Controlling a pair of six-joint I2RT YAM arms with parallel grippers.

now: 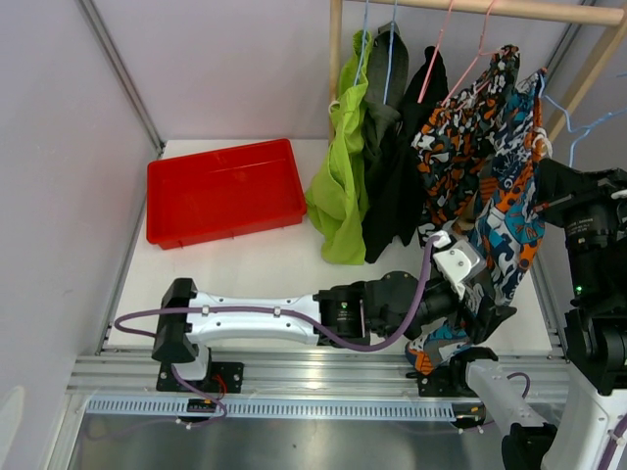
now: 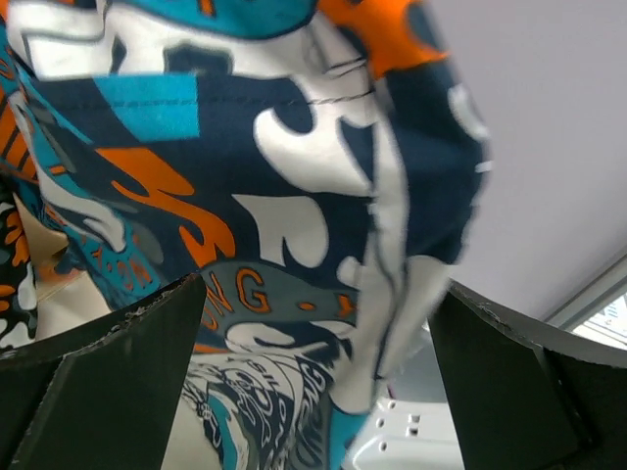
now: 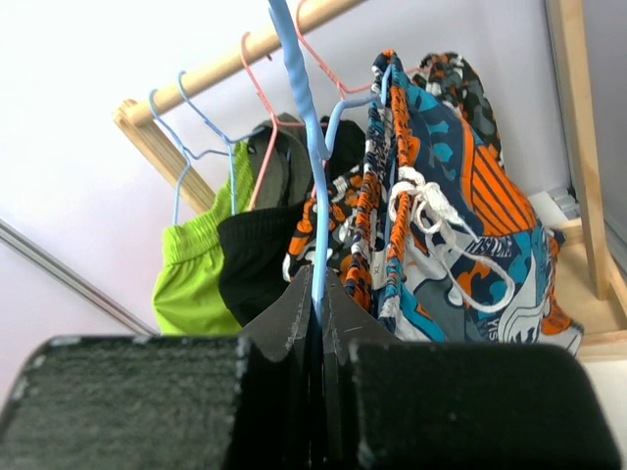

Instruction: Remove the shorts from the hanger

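Observation:
Several shorts hang on a wooden rail (image 1: 509,9): lime green (image 1: 341,186), dark grey-olive (image 1: 384,110), black (image 1: 402,186), orange-black-white patterned (image 1: 458,147) and teal-orange-white patterned (image 1: 509,225). My left gripper (image 1: 480,305) is at the lower part of the teal patterned pair. In the left wrist view this gripper (image 2: 318,294) is open, and the pair's hem (image 2: 294,196) hangs between its fingers. My right gripper (image 3: 316,284) is shut on the thin blue hanger (image 3: 312,166) that carries the teal patterned shorts (image 3: 460,206). In the top view it (image 1: 547,181) is at the pair's right edge.
A red bin (image 1: 223,191) lies on the white table at the back left. The rack's wooden post (image 1: 336,49) stands behind the lime green pair, and a slanted wooden leg (image 1: 588,78) rises at the right. Pink and blue hangers hang on the rail.

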